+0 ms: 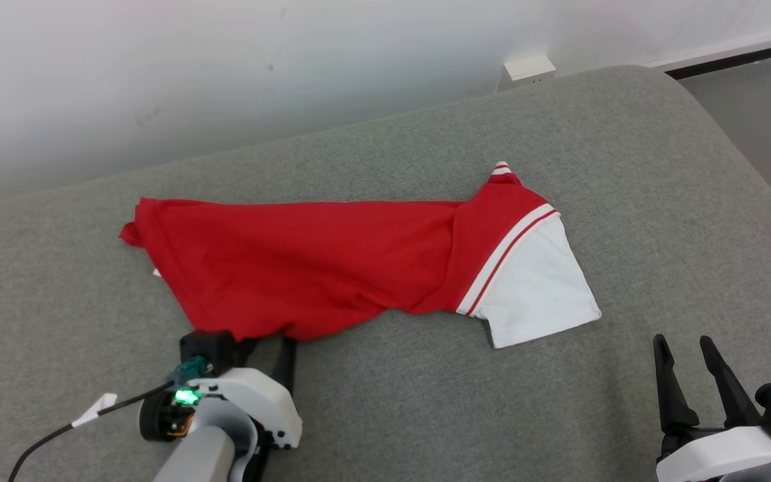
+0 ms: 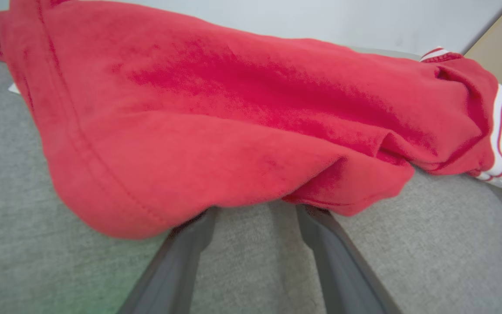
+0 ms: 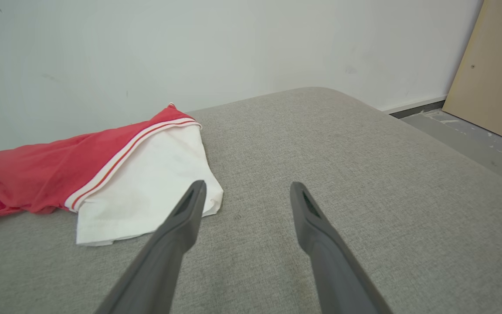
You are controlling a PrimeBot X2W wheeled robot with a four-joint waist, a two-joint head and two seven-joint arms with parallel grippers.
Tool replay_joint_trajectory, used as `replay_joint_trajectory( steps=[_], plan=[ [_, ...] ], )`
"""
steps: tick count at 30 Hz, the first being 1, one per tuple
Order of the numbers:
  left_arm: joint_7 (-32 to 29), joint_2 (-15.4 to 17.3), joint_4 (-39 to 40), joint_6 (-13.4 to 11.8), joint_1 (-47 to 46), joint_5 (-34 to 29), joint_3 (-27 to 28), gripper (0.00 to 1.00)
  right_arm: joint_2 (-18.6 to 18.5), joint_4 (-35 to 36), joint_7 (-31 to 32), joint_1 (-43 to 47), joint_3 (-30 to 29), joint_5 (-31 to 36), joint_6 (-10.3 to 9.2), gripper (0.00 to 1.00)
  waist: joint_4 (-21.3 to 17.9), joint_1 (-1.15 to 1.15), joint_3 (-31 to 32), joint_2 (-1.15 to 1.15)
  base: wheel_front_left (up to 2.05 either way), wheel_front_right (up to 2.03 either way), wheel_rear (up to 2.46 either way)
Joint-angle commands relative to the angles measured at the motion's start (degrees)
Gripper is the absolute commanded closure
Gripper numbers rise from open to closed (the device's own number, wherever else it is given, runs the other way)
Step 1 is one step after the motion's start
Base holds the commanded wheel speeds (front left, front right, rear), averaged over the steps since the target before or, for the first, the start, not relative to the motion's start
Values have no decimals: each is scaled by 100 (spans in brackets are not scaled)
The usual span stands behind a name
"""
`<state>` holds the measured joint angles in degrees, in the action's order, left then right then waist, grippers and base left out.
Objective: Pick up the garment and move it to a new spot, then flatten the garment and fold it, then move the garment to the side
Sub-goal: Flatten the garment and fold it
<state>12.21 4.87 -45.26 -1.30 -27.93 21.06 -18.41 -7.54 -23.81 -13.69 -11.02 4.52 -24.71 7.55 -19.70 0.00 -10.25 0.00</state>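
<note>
- L gripper (image 2: 255,209): released, fingers (image 2: 181,261) spread well apart, nothing clenched btw. them. Their tips go under the near hem (image 2: 116,205) of the garment (image 1: 305,261), so the tips I cannot see.
- Btw. the two fingers the grey padded surface (image 1: 425,402) shows bare.
- On the L wrist a green light (image 1: 186,396) is on; a black cable (image 1: 44,442) w/ a white tag goes off to the left.
- R gripper (image 1: 683,345): also released, empty, over the padded surface at lower right, near the white sleeve (image 1: 533,281) but apart from it.
- Garment: red shirt w/ red-white stripes at the sleeve. It lies stretched across the middle of the surface, wrinkled, not flat; sleeve end to the robot's right.
- Behind: pale wall (image 1: 225,67) w/ a white plate (image 1: 529,67) at its foot; a beige board (image 3: 490,65) leans at far right, over grey floor (image 3: 473,139).
</note>
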Motion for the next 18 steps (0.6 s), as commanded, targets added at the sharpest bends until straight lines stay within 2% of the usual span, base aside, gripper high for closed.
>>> replay_joint_trajectory(
  steps=[1,9,18],
  plan=[
    [59,39,-80,30,-47,46,25,100,-35,-25,-54,-27,-14,-19,-13,0,28,0,26,0,0,0,0],
    [218,-7,-8,188,-89,49,-66,100,-71,-64,-65,0,-36,-14,-13,0,180,0,104,0,0,0,0],
    [276,1,531,314,257,-121,-304,100,-287,-8,-22,136,-240,29,-13,0,558,0,284,0,0,0,0]
  ],
)
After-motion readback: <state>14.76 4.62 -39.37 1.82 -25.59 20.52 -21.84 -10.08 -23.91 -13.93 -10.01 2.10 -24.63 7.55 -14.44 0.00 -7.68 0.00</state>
